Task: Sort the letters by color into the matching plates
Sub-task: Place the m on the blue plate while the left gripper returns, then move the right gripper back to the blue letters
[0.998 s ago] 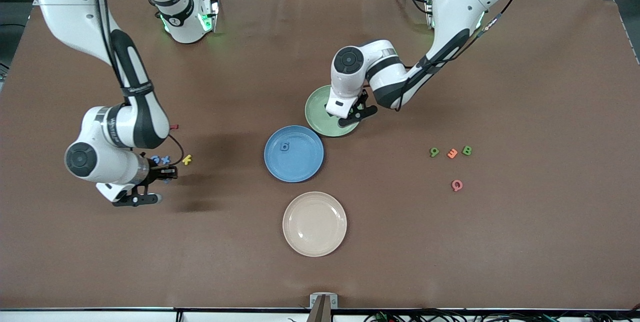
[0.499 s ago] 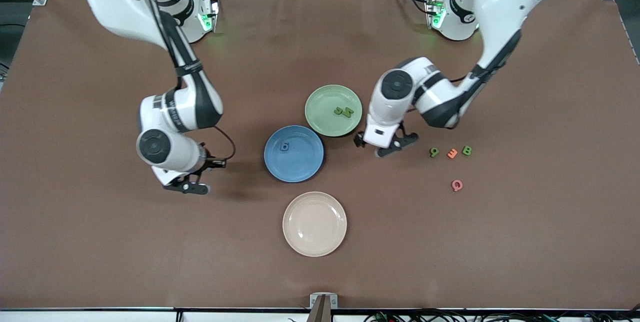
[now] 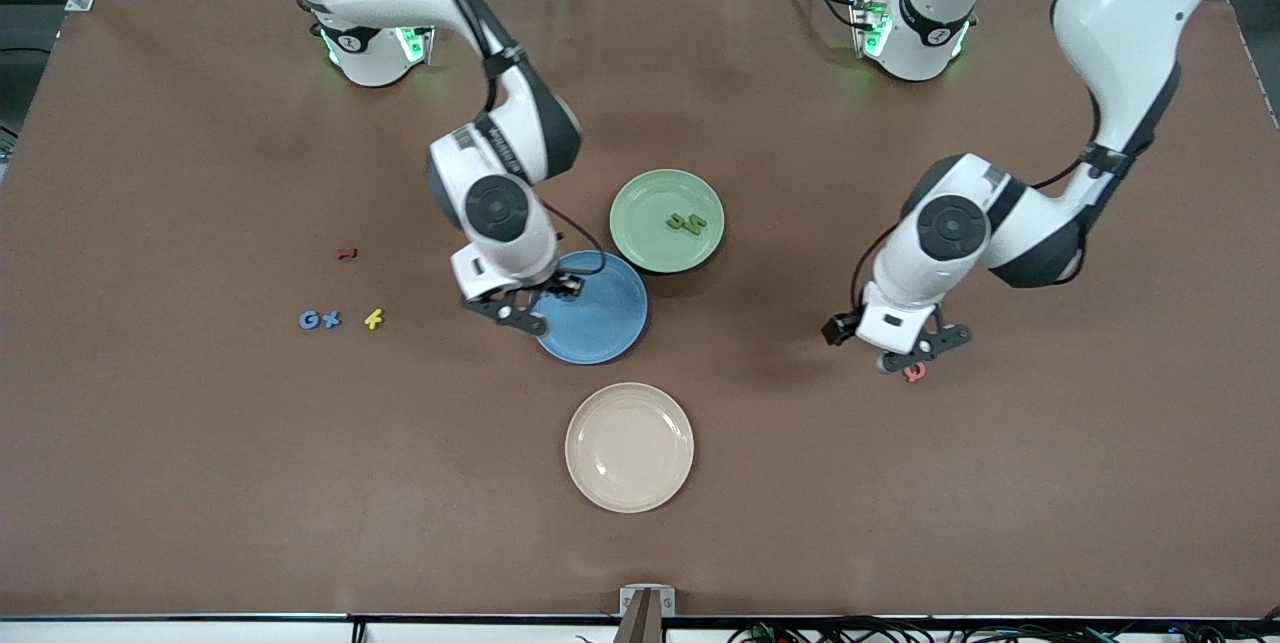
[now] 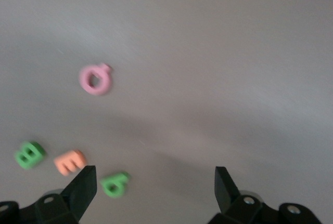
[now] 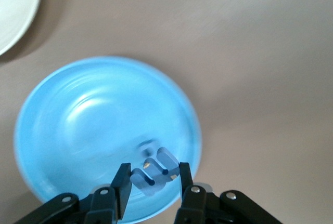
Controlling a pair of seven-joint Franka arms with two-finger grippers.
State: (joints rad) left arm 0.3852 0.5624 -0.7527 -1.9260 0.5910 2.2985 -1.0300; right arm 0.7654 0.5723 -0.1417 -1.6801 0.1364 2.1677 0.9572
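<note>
My right gripper hangs over the blue plate at its edge toward the right arm's end, shut on a blue letter. In the right wrist view the gripper holds that letter above the blue plate. Two green letters lie in the green plate. Over the pink letter my left gripper stands open and empty. The left wrist view shows this gripper above the pink letter, a green 9, an orange letter and a green B.
The cream plate sits nearest the front camera. Toward the right arm's end lie a dark red letter, two blue letters and a yellow letter. The left arm hides the green and orange letters in the front view.
The right arm carried a blue letter from its end of the table to the blue plate. The left gripper opened, left the green plate with two green letters in it, and swung over the pink letter.
</note>
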